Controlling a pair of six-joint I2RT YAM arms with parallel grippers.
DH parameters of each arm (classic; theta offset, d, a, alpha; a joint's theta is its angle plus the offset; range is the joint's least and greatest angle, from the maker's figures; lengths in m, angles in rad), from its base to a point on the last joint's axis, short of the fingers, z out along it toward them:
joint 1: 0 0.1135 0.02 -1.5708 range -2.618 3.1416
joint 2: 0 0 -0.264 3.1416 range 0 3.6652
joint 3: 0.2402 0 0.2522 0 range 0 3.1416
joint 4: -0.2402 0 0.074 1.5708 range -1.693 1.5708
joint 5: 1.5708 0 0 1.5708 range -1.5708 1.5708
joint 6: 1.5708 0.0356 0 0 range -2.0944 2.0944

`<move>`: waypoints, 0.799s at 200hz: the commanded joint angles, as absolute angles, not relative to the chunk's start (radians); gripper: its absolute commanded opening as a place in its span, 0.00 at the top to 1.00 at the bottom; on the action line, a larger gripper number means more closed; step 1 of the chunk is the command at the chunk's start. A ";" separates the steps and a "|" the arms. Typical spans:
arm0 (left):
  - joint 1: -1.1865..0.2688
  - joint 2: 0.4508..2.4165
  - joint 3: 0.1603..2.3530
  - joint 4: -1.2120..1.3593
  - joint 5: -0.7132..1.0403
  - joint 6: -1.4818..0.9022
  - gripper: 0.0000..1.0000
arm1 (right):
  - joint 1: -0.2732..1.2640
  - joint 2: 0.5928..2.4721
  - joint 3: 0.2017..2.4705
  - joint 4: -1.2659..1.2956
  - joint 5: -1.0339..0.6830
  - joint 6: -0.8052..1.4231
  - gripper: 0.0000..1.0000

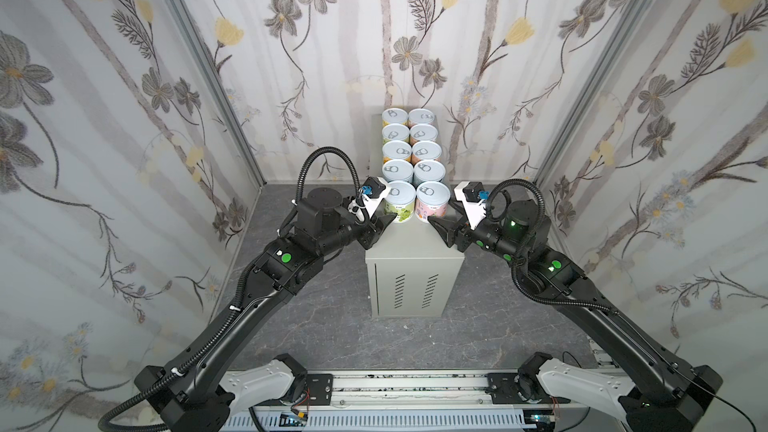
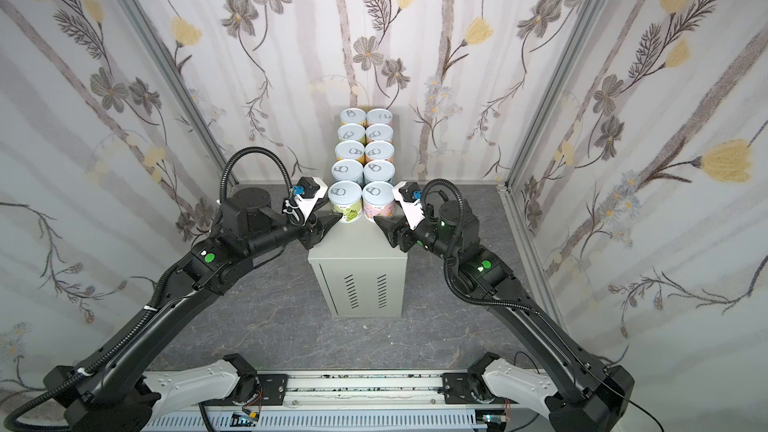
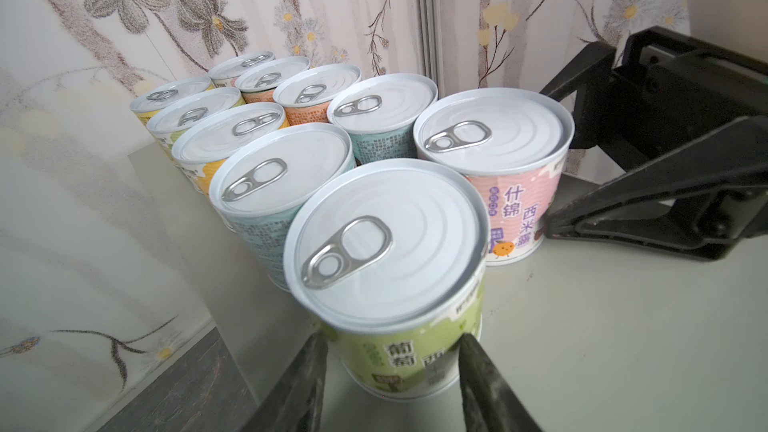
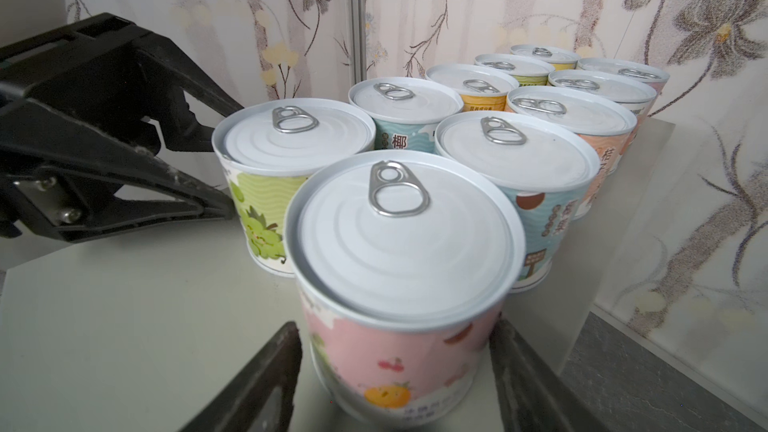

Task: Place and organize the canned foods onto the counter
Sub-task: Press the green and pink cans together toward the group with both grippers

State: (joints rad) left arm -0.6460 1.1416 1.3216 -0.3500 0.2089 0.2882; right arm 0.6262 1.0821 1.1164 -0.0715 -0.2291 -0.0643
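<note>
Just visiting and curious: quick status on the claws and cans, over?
Left claw shut on green can. Right claw astride pink can, grip unclear. All ten cans in two rows on counter. Nothing in the way.

Lab test booth, mock home: floral wallpaper panels (image 1: 104,118) on alu posts (image 1: 208,72), arms (image 1: 232,317) on rail (image 1: 415,386)

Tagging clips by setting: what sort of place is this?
Probably a staged robot test booth: floral-wallpapered wall panels in aluminium frames, a grey-beige vented metal box as counter, a silver slotted base rail.
</note>
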 commanded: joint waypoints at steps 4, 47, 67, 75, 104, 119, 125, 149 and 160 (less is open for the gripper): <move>-0.646 1.146 1.325 -0.317 0.206 0.301 0.50 | 0.626 1.087 1.114 -0.051 -0.251 -0.080 0.28; -0.646 1.140 1.328 -0.318 0.205 0.295 0.49 | 0.625 1.089 1.109 -0.043 -0.255 -0.083 0.31; -0.645 1.140 1.330 -0.320 0.204 0.293 0.49 | 0.626 1.094 1.109 -0.039 -0.257 -0.083 0.32; -0.646 1.141 1.330 -0.320 0.206 0.293 0.49 | 0.625 1.094 1.108 -0.038 -0.258 -0.084 0.33; -0.646 1.143 1.333 -0.321 0.212 0.293 0.49 | 0.624 1.093 1.104 -0.035 -0.255 -0.082 0.34; -0.645 1.144 1.333 -0.322 0.216 0.291 0.49 | 0.625 1.091 1.103 -0.036 -0.250 -0.081 0.34; -0.645 1.144 1.333 -0.321 0.220 0.291 0.49 | 0.624 1.089 1.102 -0.037 -0.247 -0.081 0.34; -0.646 1.147 1.331 -0.326 0.232 0.295 0.49 | 0.624 1.087 1.100 -0.039 -0.239 -0.081 0.34; -0.645 1.149 1.331 -0.327 0.241 0.297 0.49 | 0.624 1.086 1.100 -0.040 -0.236 -0.081 0.34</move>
